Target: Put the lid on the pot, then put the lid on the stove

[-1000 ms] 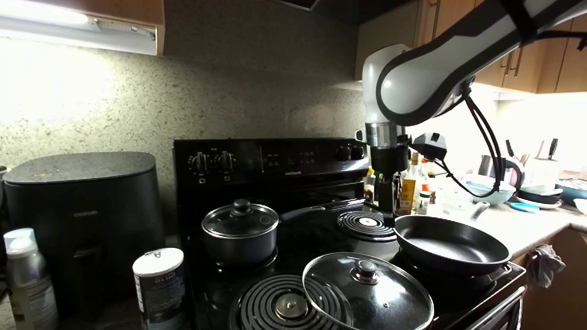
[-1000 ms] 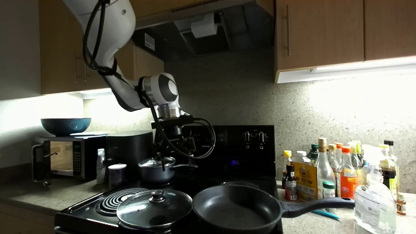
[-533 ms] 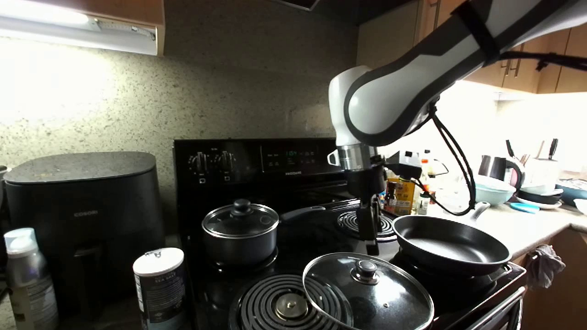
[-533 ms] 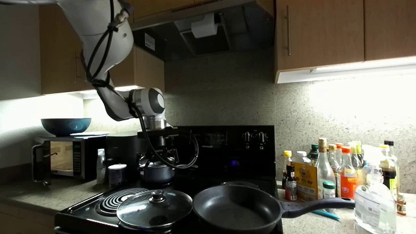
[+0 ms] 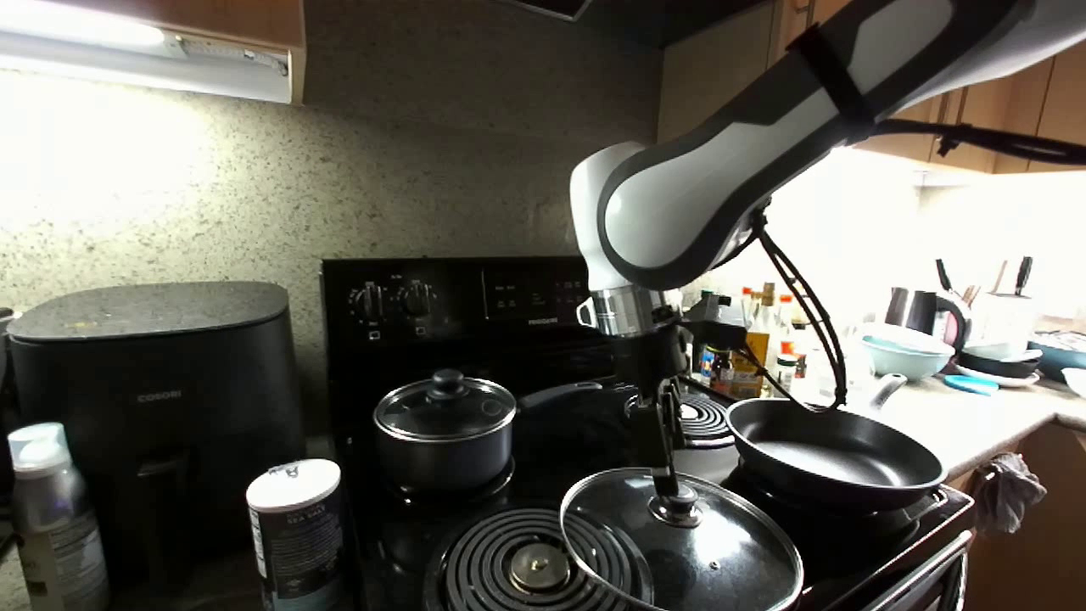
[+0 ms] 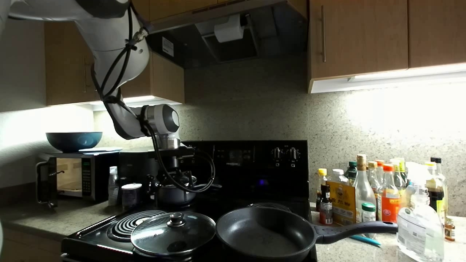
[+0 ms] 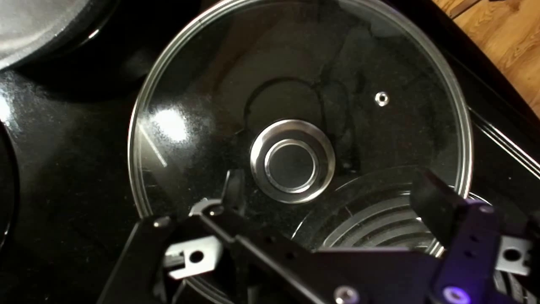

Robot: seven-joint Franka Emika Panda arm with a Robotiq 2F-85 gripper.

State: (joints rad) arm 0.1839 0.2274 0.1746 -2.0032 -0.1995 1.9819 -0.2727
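Note:
The lid (image 5: 721, 560) is round glass with a steel rim and a dark-topped knob. It lies knob up on the stove (image 5: 585, 437), partly over a front coil burner. It also shows in an exterior view (image 6: 156, 233) and fills the wrist view (image 7: 291, 55). The pot, a wide black frying pan (image 5: 836, 492), stands uncovered beside the lid; it also shows in an exterior view (image 6: 267, 236). My gripper (image 7: 331, 192) is open and empty above the lid. In the wrist view the knob is just ahead of its fingertips, nearer the left finger. In an exterior view a fingertip (image 5: 666, 484) overlaps the knob.
A smaller, deep pot with its own lid (image 5: 450, 454) stands on a back burner. A salt canister (image 5: 297, 535) and an air fryer (image 5: 153, 407) stand beside the stove. Several bottles (image 6: 389, 196) and a spray bottle (image 6: 418, 229) stand near the pan's handle.
In an exterior view my gripper has come left and down from beside the pan to the lid's knob. The lid, the pan and the small pot have not moved.

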